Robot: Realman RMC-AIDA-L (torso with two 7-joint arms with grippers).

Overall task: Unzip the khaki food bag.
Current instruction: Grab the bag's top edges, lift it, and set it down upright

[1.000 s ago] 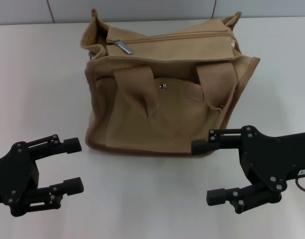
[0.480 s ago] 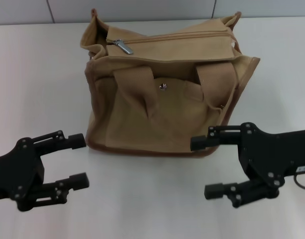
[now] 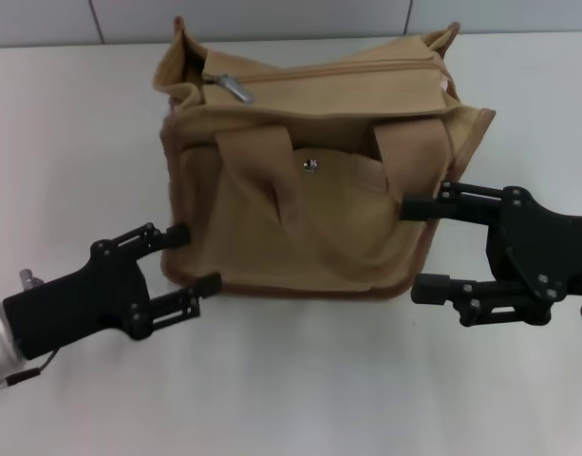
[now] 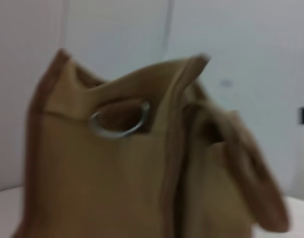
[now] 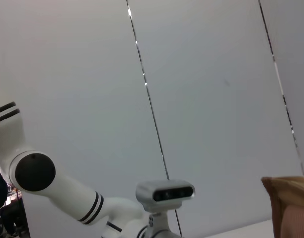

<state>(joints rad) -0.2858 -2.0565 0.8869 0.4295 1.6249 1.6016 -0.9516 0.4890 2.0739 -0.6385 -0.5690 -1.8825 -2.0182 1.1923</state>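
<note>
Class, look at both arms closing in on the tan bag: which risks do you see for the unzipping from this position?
1. The left hand and right hand, both open, flank the khaki food bag low down; the silver zipper pull sits up top, so a reach may miss it.
2. The soft bag might slide or slump if pushed.

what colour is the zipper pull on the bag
Silver metal, lying at the left end of the khaki food bag's top; the zipper pull shows best in the head view.
</note>
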